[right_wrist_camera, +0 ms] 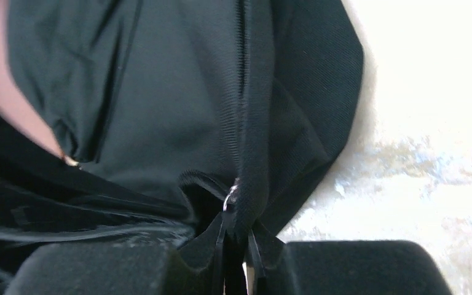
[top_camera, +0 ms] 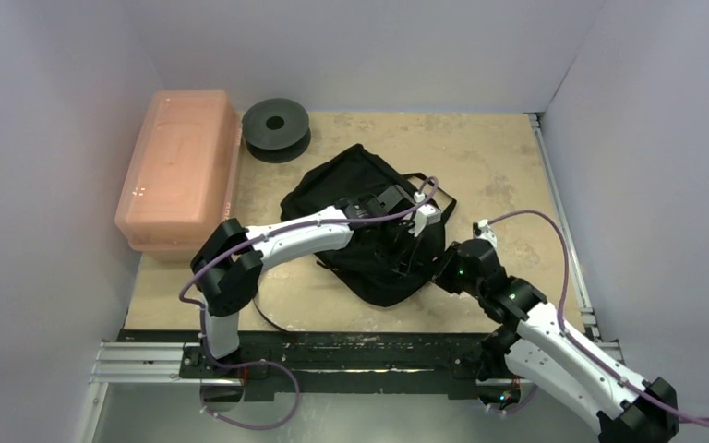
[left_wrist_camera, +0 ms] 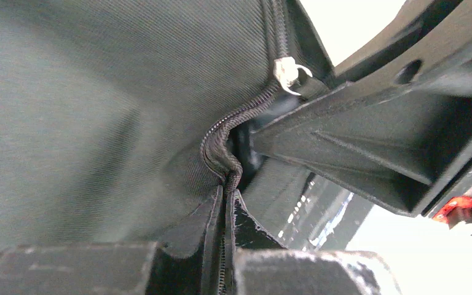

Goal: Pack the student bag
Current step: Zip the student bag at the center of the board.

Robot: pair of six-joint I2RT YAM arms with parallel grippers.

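Note:
The student bag (top_camera: 351, 185), a soft black backpack, lies crumpled in the middle of the table. My left gripper (top_camera: 406, 245) reaches over it from the left and is shut on its zip edge (left_wrist_camera: 221, 141), the zipper teeth pinched between the jaws of the left gripper (left_wrist_camera: 227, 203). My right gripper (top_camera: 438, 268) meets the bag's near right corner. In the right wrist view the right gripper (right_wrist_camera: 236, 236) is shut on a fold of the bag's black fabric (right_wrist_camera: 172, 110), just below a small metal ring (right_wrist_camera: 229, 200).
A pink translucent box (top_camera: 180, 171) stands at the left wall, with a black round spool (top_camera: 276, 127) to the right of it. A black strap (top_camera: 272, 318) loops toward the front rail. Bare tabletop (top_camera: 508, 166) lies right of the bag, with walls on three sides.

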